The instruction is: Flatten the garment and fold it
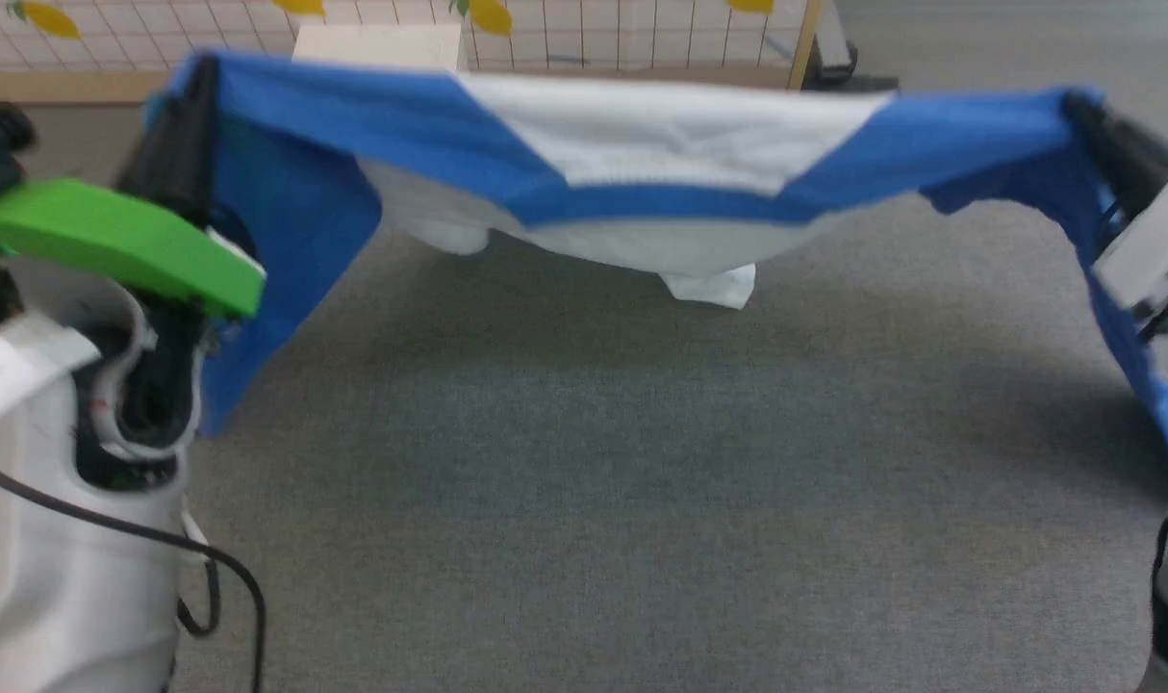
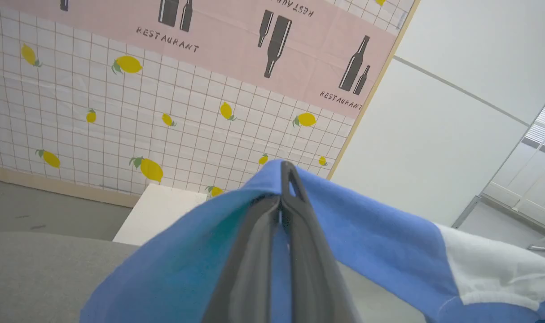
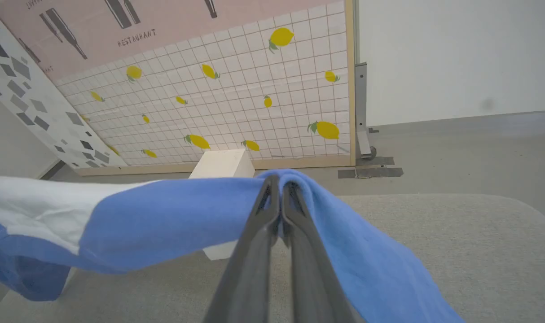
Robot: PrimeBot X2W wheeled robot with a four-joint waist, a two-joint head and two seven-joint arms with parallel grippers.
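The garment (image 1: 661,164), white with bright blue sleeves and a blue neckband, hangs stretched in the air above the grey surface, sagging in the middle. My left gripper (image 1: 194,82) is shut on the blue shoulder fabric at the upper left, and its sleeve droops below. At the upper right my right gripper (image 1: 1084,106) is shut on the other blue shoulder. In the left wrist view the left gripper (image 2: 285,168) pinches blue cloth of the garment (image 2: 366,233). The right wrist view shows the right gripper (image 3: 279,179) closed on the garment (image 3: 173,215).
A grey carpeted surface (image 1: 642,481) lies under the cloth. A white box (image 1: 377,45) stands beyond it, against a tiled lemon-pattern partition (image 2: 120,125). A green part (image 1: 122,241) of my left arm sits at the left edge.
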